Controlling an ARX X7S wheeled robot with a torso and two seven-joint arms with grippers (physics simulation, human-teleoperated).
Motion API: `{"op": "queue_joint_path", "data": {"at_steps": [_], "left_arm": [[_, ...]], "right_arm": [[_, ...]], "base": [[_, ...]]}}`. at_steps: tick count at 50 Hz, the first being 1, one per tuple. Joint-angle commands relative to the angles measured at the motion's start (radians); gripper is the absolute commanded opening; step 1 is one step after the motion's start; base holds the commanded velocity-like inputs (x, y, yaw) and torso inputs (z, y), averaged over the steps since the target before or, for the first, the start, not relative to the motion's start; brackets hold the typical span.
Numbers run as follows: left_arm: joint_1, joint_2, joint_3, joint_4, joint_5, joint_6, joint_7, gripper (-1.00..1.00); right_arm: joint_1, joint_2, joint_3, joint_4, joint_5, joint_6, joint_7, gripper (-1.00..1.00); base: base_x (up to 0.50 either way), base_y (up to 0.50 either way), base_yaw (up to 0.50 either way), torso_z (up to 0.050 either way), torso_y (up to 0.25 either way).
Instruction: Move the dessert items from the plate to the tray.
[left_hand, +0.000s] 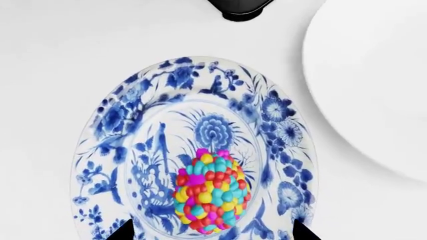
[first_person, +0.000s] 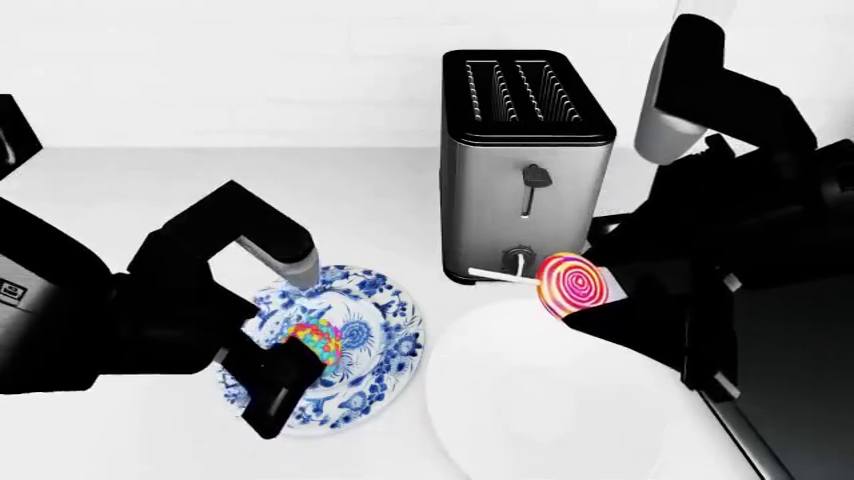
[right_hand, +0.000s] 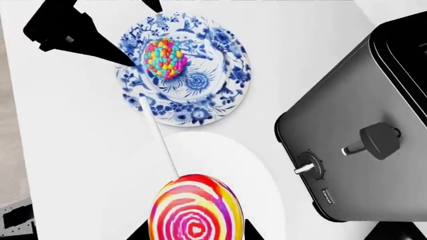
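Observation:
The candy-bead ball lies on the blue-and-white patterned plate. My left gripper is open just above it, one fingertip on each side of the ball, not touching it. In the head view the ball shows on the plate beside the left gripper. My right gripper is shut on the swirl lollipop and holds it in the air over a plain white plate. It also shows in the head view. The black tray lies at the right, mostly hidden by my right arm.
A steel toaster stands behind the plates, close to the lollipop's stick. The plain white plate sits between the patterned plate and the tray. The white plate's edge shows in the left wrist view.

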Motion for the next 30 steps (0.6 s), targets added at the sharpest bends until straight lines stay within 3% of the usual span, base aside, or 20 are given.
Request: {"op": "queue_joint_path", "data": {"at_steps": [1,11,30], "left_arm": [[0.043,0.028,-0.027,-0.021,0.104,0.007,0.076,1.00],[0.055,0.069,-0.024,-0.040,0.175,0.005,0.133,1.00],[0.083,0.075,0.013,-0.032,0.217,0.022,0.159,1.00]], "right_arm": [[-0.015,0.000,0.001,0.002,-0.003,-0.014,0.017,-1.00],[-0.015,-0.007,0.002,0.013,0.009,-0.008,0.030,-1.00],[-0.022,-0.002,-0.002,0.003,0.002,-0.017,0.029,-1.00]], "base": [[0.00,0.00,0.00,0.000,0.000],[0.00,0.00,0.00,0.000,0.000],[0.00,0.00,0.00,0.000,0.000]]}}
